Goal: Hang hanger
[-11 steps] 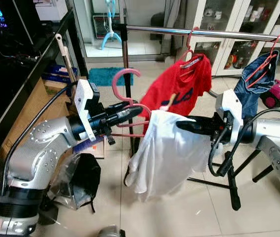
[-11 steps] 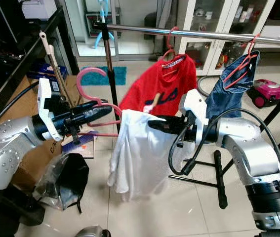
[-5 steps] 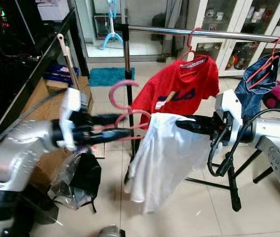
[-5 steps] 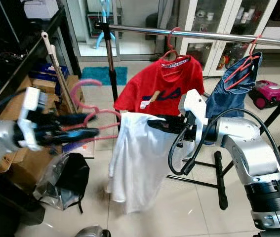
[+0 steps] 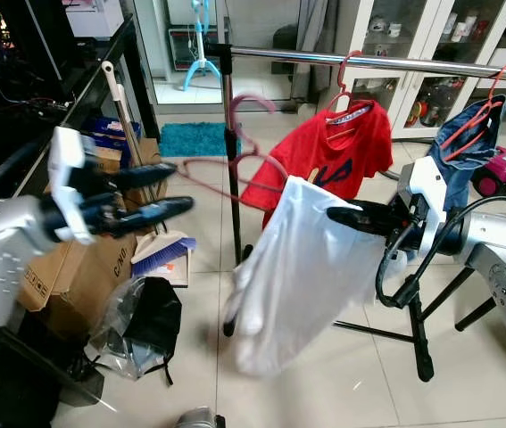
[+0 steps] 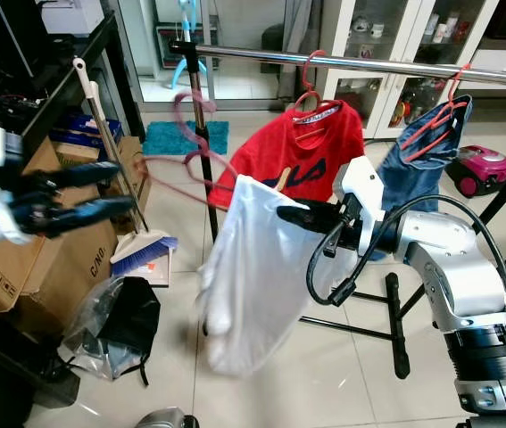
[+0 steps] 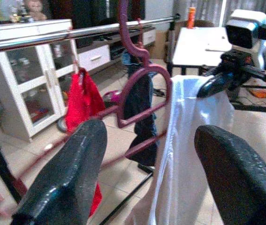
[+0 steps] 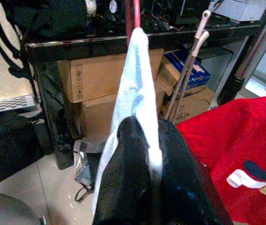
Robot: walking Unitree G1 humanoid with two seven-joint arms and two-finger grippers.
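Left eye view: the pink hanger (image 5: 235,165) carrying a white shirt (image 5: 293,267) hangs in mid-air between the robot's two arms, below and in front of the steel rail (image 5: 369,61) it is meant to go on. The right claw (image 5: 346,217) is pressed together on the shirt's shoulder, pinching the white cloth and, it appears, the hanger arm beneath it; the right wrist view confirms cloth squeezed between the two black fingers (image 8: 133,164). The left claw (image 5: 159,192) stands spread wide and empty, close to the hanger, whose near end points toward it.

From the right claw, the hanger's long axis runs away toward the robot's left, sloping upward, with the hook (image 5: 251,111) rising from the middle of that line, close beside the rack's dark upright pole (image 5: 228,160). The hook sits just under the rail's height, not yet over it. The rail lies above and beyond the right claw, running across the scene, with a red shirt (image 5: 324,156) already hung directly behind the white one and a blue garment (image 5: 467,147) farther to the right.

The right arm is the only one in contact, so the lift appears to fall to it: the hook would need to go up and forward over the rail, into the bare stretch between the pole and the red shirt.
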